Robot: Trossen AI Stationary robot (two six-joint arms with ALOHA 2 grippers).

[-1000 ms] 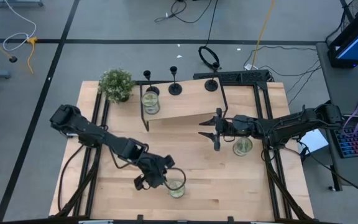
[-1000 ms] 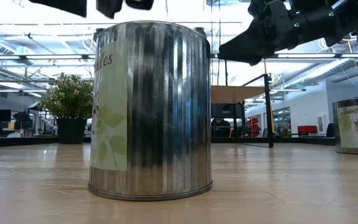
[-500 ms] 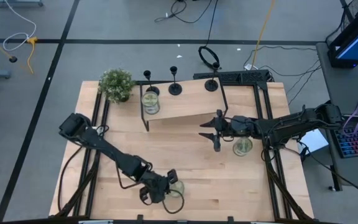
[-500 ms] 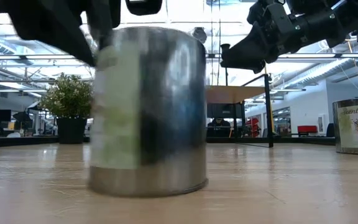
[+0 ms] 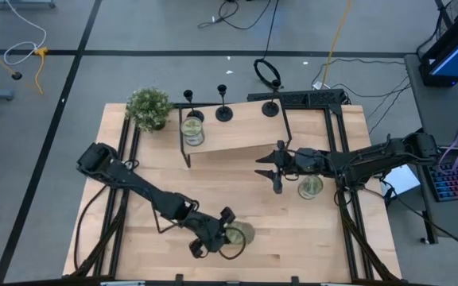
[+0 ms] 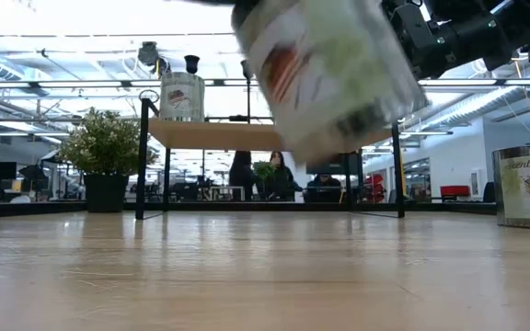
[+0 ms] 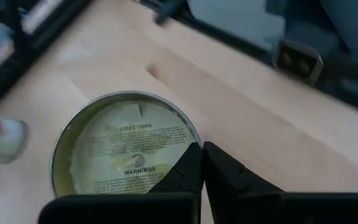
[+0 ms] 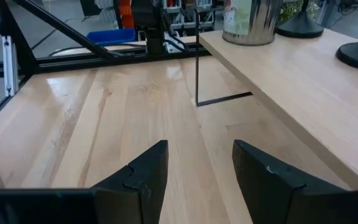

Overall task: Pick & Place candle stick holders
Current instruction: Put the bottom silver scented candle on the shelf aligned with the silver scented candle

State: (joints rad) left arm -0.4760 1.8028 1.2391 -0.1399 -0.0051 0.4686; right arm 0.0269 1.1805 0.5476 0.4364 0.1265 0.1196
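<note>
My left gripper (image 5: 227, 233), fingers together, tips a candle tin (image 5: 239, 233) off the table (image 5: 293, 246); right gripper (image 5: 267, 164) hangs spread apart

Arms: left arm (image 5: 145, 193) and right arm (image 5: 364, 160), dark, jointed links.
Fingers: matte black, wedge-shaped (image 8: 135, 174).
Cabling: black cables looped along left arm.
</note>
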